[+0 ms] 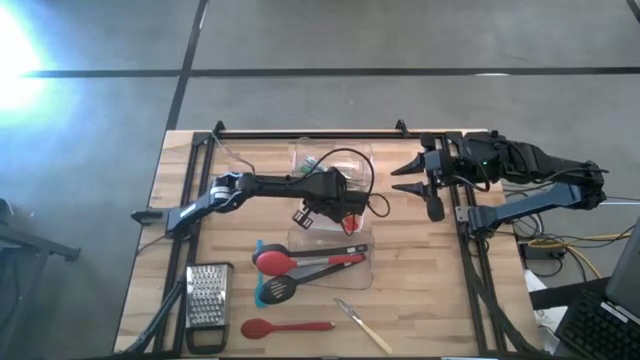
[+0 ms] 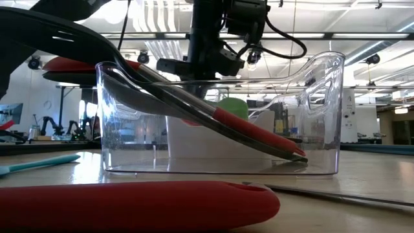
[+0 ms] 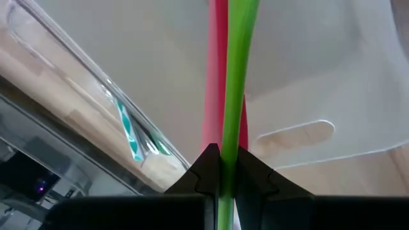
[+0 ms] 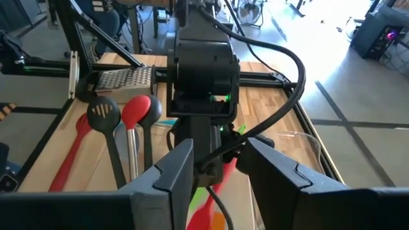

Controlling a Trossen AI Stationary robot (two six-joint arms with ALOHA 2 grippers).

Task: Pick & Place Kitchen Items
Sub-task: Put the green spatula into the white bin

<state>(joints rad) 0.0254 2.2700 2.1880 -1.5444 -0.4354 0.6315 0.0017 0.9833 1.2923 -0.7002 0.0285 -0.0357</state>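
Note:
My left gripper (image 1: pixel 338 205) (image 3: pixel 220 167) hangs over the clear tubs at the table's middle, shut on a slim green utensil handle (image 3: pixel 239 70). A red handle (image 3: pixel 214 76) runs close beside the green one. The near clear tub (image 1: pixel 368 268) (image 2: pixel 323 116) holds a red spoon (image 1: pixel 275 261) and a black slotted spoon (image 1: pixel 276 291), their handles leaning on its rim. Another red spoon (image 1: pixel 285 327) (image 2: pixel 129 204) lies flat near the table's near edge. My right gripper (image 1: pixel 408 180) (image 4: pixel 214 172) waits open at the table's far right. My left gripper pinches the green handle (image 3: pixel 225 144) between its two fingers (image 3: pixel 255 176), coming from above over the tubs. The handle runs on past the fingertips over a tub's pale bottom. Whether the fingers also touch the red handle beside it, I cannot tell.
A steel box grater (image 1: pixel 207 295) lies at the near left. A teal tool (image 1: pixel 262 296) (image 2: pixel 39 163) lies beside the near tub, and a slim metal and wood tool (image 1: pixel 365 325) at the near right. A far clear tub (image 1: pixel 355 155) stands behind the left gripper.

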